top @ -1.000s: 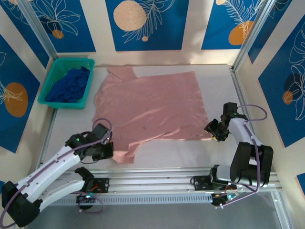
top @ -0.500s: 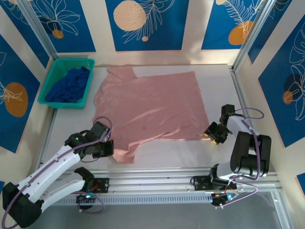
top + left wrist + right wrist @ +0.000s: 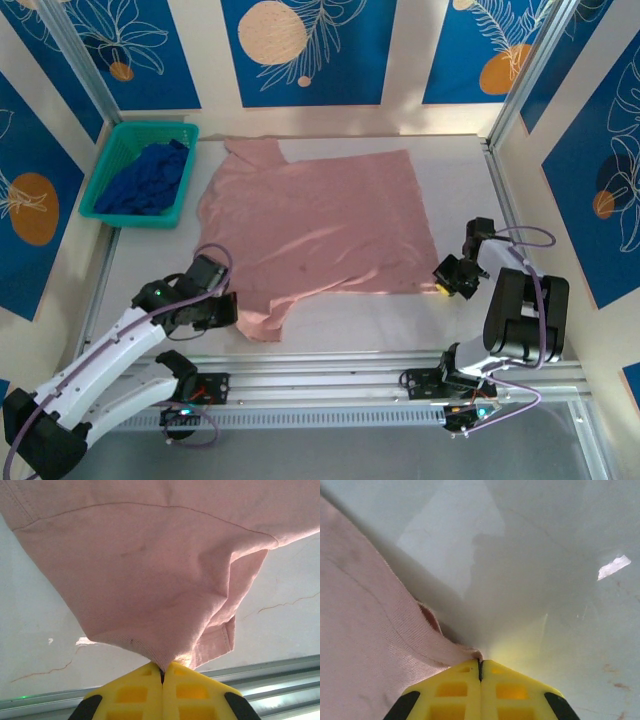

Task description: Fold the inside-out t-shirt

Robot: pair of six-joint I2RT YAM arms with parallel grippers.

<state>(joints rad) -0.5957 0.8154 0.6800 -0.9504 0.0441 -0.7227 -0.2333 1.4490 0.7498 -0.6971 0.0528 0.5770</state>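
Observation:
The inside-out t-shirt [image 3: 315,225] is dusty pink and lies spread flat across the middle of the table. My left gripper [image 3: 232,312] is shut on its near left sleeve, and in the left wrist view the pink cloth [image 3: 150,580] bunches into the closed yellow jaws of that gripper [image 3: 162,669]. My right gripper [image 3: 443,281] is shut on the shirt's near right hem corner. In the right wrist view the hem [image 3: 385,630] runs into the tip of the closed right gripper [image 3: 480,662], low over the table.
A teal basket [image 3: 105,175] holding a dark blue garment [image 3: 148,178] stands at the back left. Metal rails [image 3: 320,375] run along the near edge, and frame posts stand at the back corners. Bare white table [image 3: 360,315] shows in front of the shirt.
The right gripper came down onto the shirt's near right corner and shut on it. The left gripper kept its hold on the sleeve, hardly moving.

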